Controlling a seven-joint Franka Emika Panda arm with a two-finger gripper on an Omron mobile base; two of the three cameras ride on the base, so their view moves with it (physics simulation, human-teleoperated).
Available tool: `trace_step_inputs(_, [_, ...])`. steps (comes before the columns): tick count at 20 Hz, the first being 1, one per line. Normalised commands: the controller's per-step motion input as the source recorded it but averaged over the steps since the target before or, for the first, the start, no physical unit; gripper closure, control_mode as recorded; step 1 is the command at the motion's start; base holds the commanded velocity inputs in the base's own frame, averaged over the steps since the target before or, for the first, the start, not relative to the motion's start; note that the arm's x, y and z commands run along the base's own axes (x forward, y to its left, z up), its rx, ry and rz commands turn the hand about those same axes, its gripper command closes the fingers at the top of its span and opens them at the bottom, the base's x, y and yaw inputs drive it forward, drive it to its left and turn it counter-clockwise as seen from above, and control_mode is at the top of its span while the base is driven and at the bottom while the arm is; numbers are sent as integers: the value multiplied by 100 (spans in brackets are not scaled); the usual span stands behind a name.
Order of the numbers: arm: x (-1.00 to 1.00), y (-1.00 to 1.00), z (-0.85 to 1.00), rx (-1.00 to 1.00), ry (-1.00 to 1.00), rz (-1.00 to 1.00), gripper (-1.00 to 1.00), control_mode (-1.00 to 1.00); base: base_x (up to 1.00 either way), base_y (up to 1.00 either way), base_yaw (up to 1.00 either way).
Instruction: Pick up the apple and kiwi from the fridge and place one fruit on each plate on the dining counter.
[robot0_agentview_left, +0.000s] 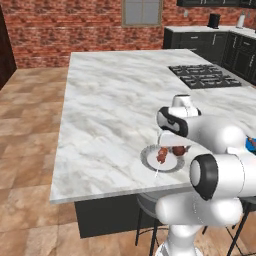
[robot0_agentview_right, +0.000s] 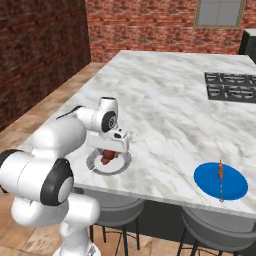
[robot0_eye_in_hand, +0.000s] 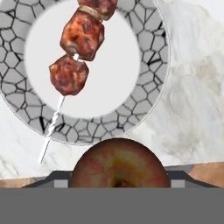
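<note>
Now pincer (robot0_eye_in_hand: 119, 186) part-closed, clamped on the apple (robot0_eye_in_hand: 119, 164) just above the grey plate (robot0_eye_in_hand: 148, 94) with a skewer (robot0_eye_in_hand: 78, 48).

You face a polished white-grey veined marble dining counter (robot0_agentview_left: 110, 105) filling the middle of the frame. On it sits a round pale grey plate (robot0_eye_in_hand: 151, 52) with a crackle-patterned rim and a smooth matt centre. Across it lies a rough, charred reddish-brown meat skewer (robot0_eye_in_hand: 81, 37) on a thin shiny stick. At the lower centre, a smooth, glossy red-brown apple (robot0_eye_in_hand: 119, 164). At the right, a flat matt bright blue plate (robot0_agentview_right: 221, 181).
</note>
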Motion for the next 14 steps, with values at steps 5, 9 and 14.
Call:
trace_step_inputs(5, [50,-8,-33,2,3,-13,100,-100,0,0,0])
trace_step_inputs(9, [30,-17,-35,4,5,-6,100,-100,0,0,0])
trace_step_inputs(14, [18,-3,-38,1,6,-6,100,-100,0,0,0])
